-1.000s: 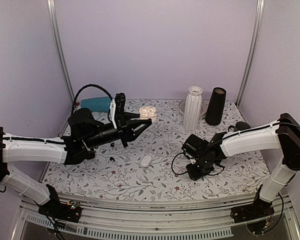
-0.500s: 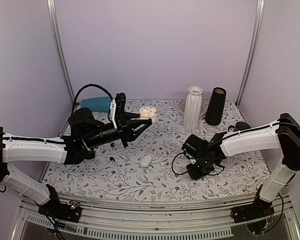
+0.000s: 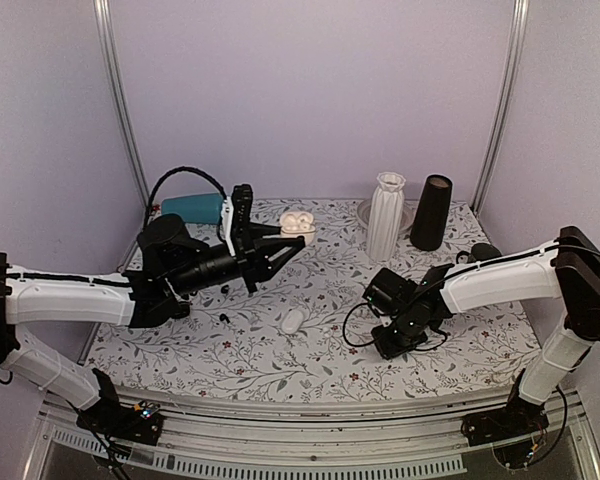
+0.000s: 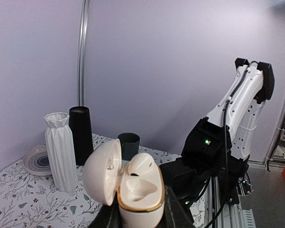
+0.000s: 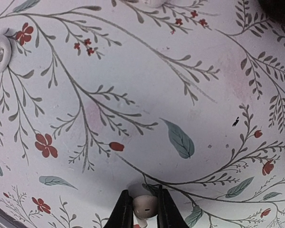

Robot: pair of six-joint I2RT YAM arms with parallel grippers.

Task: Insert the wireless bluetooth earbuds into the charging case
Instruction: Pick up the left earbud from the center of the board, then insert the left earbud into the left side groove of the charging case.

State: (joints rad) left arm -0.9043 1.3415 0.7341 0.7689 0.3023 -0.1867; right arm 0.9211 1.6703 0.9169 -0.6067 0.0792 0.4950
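White-shelled arms, black joints and tips.
On the left arm, a black cable arches behind the black two-finger left end effector; on the right arm, thin black cable loops beside the right end effector, a green light behind it.

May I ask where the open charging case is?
The case sits in the left gripper, middle rear in the top view, left of the white vase.
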